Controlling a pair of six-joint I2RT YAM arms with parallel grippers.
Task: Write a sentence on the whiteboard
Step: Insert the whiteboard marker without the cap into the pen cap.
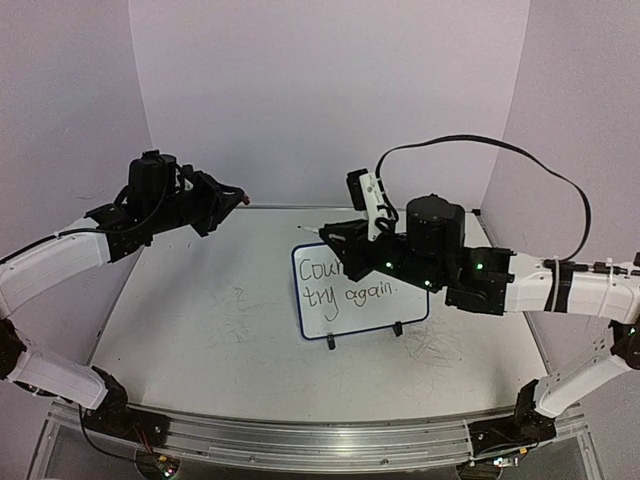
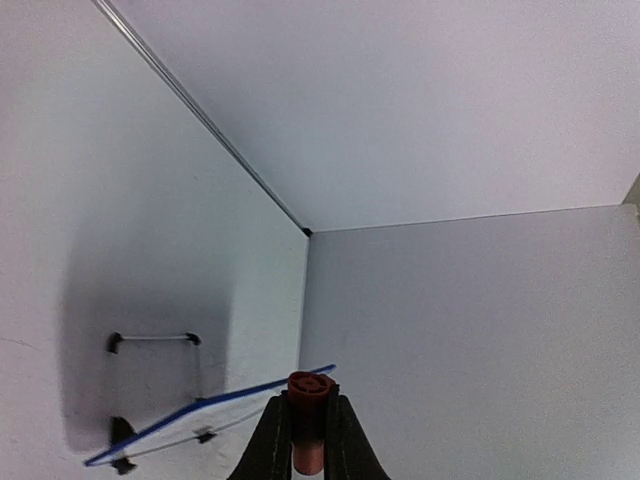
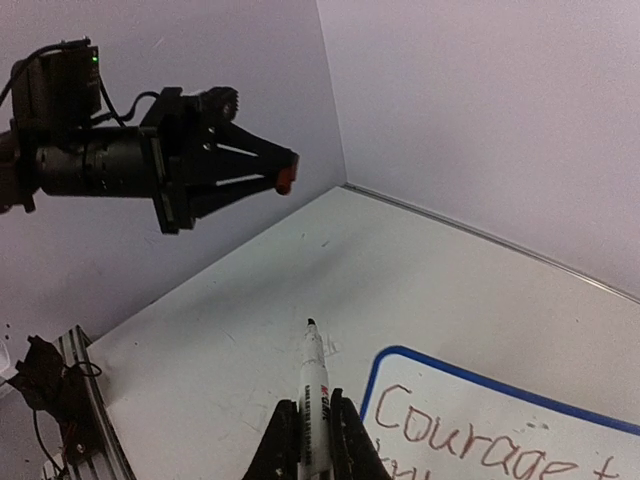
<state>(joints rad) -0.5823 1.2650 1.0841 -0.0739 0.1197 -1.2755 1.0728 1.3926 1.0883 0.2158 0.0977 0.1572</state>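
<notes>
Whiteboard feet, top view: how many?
2. Both black, under the whiteboard, near edge: left foot near the left corner, right foot right of centre. Far edge partly behind the right arm; more may be hidden.

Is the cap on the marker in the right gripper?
No, the marker shows a bare dark tip beyond the right gripper, and the left gripper pinches a small red cap.

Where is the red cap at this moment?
The red cap is pinched in the left gripper, raised over the far-left part of the table, well left of the whiteboard in the top view.
</notes>
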